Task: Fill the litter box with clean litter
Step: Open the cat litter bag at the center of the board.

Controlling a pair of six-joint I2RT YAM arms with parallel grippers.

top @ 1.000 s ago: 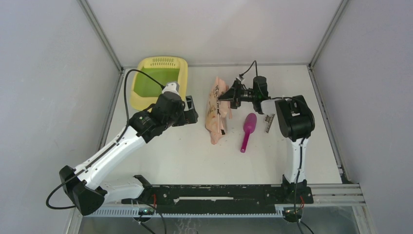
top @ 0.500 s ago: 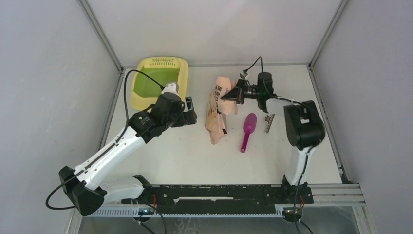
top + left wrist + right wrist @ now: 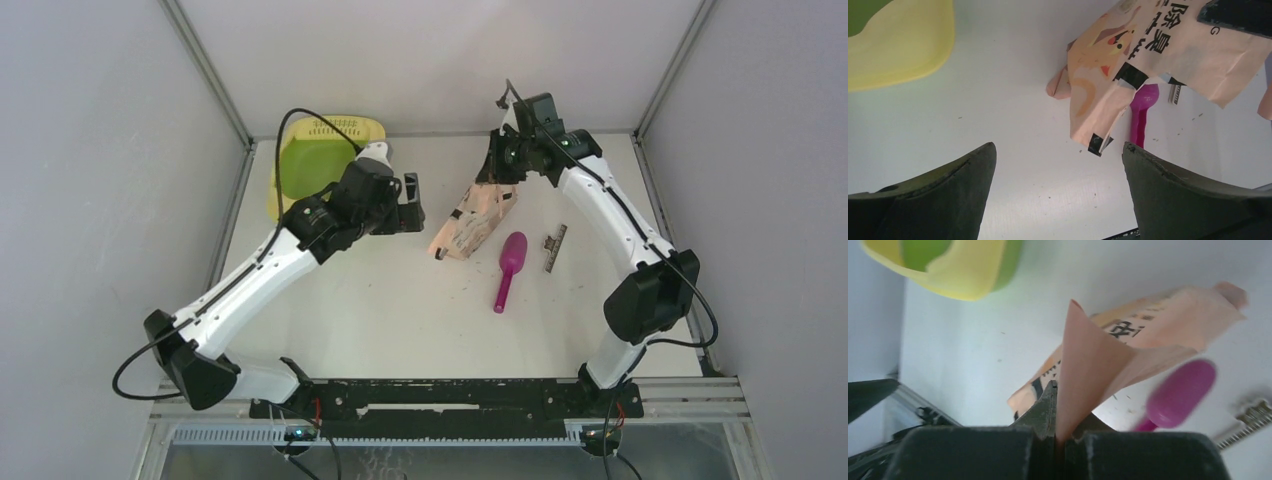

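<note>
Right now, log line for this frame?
right gripper: shut on bag | left gripper: open, empty | litter box: looks empty | scoop: on table

White arms [image 3: 250,290], black joints (looped cables)

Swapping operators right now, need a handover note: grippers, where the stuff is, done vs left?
Right gripper: shut on the top edge of the peach-pink printed plastic bag, which hangs slanted above mid-table.
Left gripper: open, empty, near the bag's lower end, on the box side.
Pale yellow plastic litter box: far left corner, no clean litter visible on its green floor.
Magenta plastic scoop: lying on the table right of the bag.
Done: bag gripped. Left: bring it over the box and pour.
</note>
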